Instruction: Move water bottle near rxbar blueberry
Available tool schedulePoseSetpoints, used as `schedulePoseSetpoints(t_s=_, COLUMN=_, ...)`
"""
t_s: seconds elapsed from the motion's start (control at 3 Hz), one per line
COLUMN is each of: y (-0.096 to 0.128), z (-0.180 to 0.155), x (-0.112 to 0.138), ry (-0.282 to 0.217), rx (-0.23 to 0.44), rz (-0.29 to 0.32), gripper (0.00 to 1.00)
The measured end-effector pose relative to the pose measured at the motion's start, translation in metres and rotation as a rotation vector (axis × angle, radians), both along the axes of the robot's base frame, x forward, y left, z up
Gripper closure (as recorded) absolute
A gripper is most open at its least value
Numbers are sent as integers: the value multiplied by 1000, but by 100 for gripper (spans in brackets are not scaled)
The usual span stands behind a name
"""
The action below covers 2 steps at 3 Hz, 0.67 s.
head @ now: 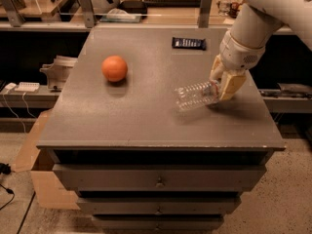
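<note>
The water bottle (195, 95) is clear and ribbed and lies nearly level at the right side of the cabinet top (122, 116), its cap end to the right. My gripper (221, 85) comes down from the upper right and is shut on the bottle's neck end, with one tan finger (231, 85) in front of it. The bottle looks held slightly off the surface, with a shadow under it. The rxbar blueberry (188, 43), a dark navy flat bar, lies at the far edge, behind the bottle and apart from it.
An orange ball (114, 68) sits on the left half of the top. The cabinet has drawers (156, 179) below its front edge. Shelves with clutter (122, 6) stand behind. A cardboard box (39, 179) is on the floor at the left.
</note>
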<state>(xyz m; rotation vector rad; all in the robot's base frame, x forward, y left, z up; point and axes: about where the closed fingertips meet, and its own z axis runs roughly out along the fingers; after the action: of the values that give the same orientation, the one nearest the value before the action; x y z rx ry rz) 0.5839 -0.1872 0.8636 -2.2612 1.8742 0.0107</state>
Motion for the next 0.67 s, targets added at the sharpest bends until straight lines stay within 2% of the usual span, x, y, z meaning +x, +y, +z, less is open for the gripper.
schedulePoseSetpoints(t_s=0.33, y=-12, z=18, x=17, ry=-13, rx=50, rz=-109, gripper=100)
schedulePoseSetpoints(t_s=0.67, y=-13, z=26, x=23, ry=-38, rx=61, rz=-124, gripper=100)
